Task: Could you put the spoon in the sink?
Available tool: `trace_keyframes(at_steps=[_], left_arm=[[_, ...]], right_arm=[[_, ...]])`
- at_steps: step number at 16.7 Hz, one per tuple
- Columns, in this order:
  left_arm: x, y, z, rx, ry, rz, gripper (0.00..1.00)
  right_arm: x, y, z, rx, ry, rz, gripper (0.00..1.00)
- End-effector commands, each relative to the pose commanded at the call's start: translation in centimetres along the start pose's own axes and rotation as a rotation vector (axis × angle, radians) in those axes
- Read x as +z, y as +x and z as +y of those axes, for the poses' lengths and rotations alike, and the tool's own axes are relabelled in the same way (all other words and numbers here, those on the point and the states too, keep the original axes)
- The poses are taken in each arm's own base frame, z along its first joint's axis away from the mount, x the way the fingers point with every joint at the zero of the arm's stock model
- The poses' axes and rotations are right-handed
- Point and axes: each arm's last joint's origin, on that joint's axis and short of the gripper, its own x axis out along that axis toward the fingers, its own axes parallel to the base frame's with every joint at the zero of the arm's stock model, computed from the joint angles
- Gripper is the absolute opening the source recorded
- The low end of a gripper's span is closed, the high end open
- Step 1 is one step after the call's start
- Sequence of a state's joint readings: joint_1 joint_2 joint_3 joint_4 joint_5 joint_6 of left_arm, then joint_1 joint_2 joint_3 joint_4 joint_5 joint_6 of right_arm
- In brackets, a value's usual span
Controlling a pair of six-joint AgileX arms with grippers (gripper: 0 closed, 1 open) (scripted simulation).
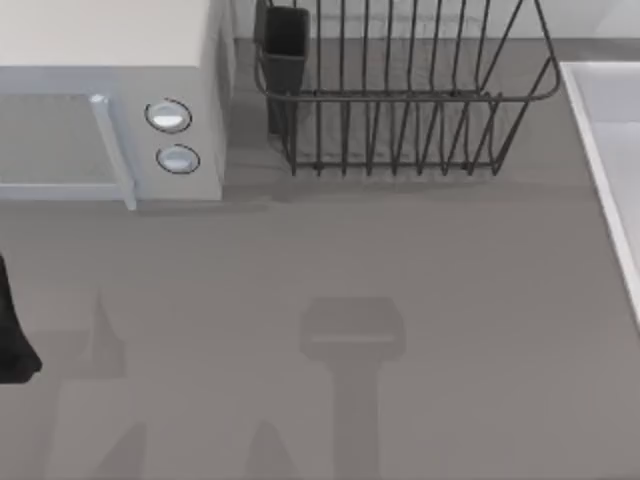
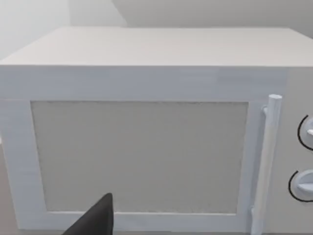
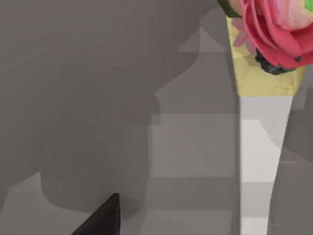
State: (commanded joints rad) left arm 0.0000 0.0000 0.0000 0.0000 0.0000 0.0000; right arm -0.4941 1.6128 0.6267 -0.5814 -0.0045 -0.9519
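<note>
Your left hand sat at the worktop's left edge, grip unreadable; the sink lay at the right.

A white microwave faces the left hand, door closed. A dark wire dish rack stands beside it on the grey surface. Pink flowers lie ahead of the right hand.

The middle of the worktop is bare and gives wide room for a gripper. At the back, a microwave and a wire dish rack stand in the way; the sink borders the right side.
</note>
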Motion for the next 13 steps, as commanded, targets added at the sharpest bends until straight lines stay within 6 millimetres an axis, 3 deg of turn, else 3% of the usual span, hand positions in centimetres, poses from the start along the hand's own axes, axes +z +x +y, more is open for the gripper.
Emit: trace_keyframes(at_steps=[12, 13], left_arm=[[0.0, 0.0, 0.0, 0.0, 0.0, 0.0, 1.0], [0.0, 0.0, 0.0, 0.0, 0.0, 0.0, 1.0]], right_arm=[[0.0, 0.0, 0.0, 0.0, 0.0, 0.0, 0.02], [0.0, 0.0, 0.0, 0.0, 0.0, 0.0, 0.0]])
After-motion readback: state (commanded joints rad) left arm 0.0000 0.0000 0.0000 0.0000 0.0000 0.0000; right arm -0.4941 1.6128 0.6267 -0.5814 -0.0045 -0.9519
